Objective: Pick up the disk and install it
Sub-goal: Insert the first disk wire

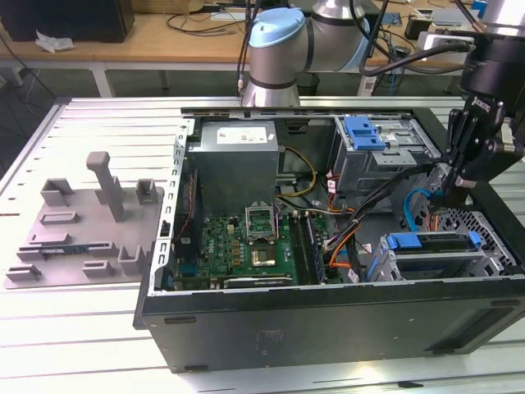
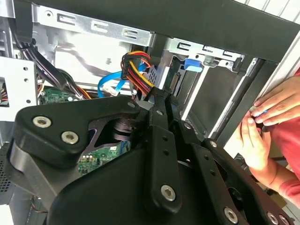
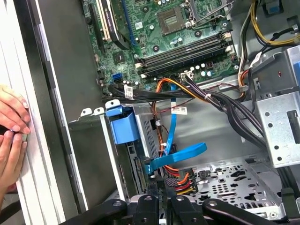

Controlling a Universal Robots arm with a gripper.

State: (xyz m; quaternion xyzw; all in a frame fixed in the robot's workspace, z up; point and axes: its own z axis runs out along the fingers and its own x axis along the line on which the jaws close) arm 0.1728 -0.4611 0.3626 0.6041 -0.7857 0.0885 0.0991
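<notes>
Hands of a person rest pressed together on the white slatted metal table, just outside the near wall of the open black computer tower, which lies on its side with its innards showing. Inside that wall, toward the exterior view's right, the disk, a flat silver hard drive framed by a blue plastic rail bracket, is seated in a grey metal bay. Its blue tab is at the end nearer the middle of the case. Just beyond it the black robot gripper hangs down into the case. Its tips are apart from the disk and close to a bundle of red, yellow and black power wires and a light blue flat data cable. In both wrist views the fingers stand drawn together with barely a slit between them, and I cannot tell whether they pinch anything. Toward the exterior view's left lies the green motherboard. Outside the case on that side a grey plastic fixture tray sits on the table. Farther back are a grey metal drive cage topped by a blue plastic latch and a grey power supply box. Beyond the case rise the pale blue and silver arm base and a wooden bench.
</notes>
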